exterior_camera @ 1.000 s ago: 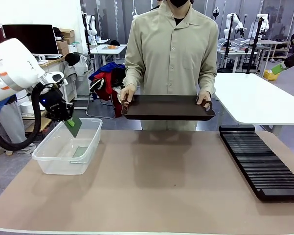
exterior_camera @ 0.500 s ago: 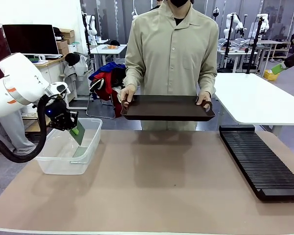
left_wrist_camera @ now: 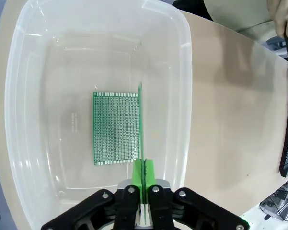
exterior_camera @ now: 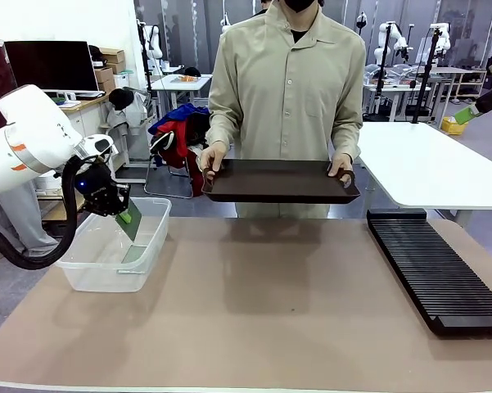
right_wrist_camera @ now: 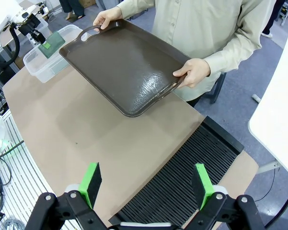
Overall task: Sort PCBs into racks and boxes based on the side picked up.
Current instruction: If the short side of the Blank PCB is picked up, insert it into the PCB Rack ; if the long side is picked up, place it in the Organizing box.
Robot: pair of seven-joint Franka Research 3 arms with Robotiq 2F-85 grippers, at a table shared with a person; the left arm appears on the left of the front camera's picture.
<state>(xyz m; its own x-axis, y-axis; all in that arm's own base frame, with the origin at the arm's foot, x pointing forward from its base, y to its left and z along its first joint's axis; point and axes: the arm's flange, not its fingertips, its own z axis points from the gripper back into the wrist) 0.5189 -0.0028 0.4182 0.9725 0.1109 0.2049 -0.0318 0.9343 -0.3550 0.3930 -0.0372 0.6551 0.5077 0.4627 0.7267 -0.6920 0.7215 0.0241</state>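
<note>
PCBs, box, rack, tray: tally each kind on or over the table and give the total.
PCBs: 2, one flat in the box, one on edge in the left gripper
Box: 1
Rack: 1
Tray: 1, held by the person
Total: 5

— What's the box [left_wrist_camera: 182, 76] made of?
— Clear, glossy plastic. The PCB [left_wrist_camera: 116, 128] inside looks matt green, finely dotted.
— The tray [right_wrist_camera: 129, 67]?
— Dark brown with a wet-looking sheen, while your table [exterior_camera: 270, 319] is matt tan and the rack [exterior_camera: 438, 270] ribbed black.
</note>
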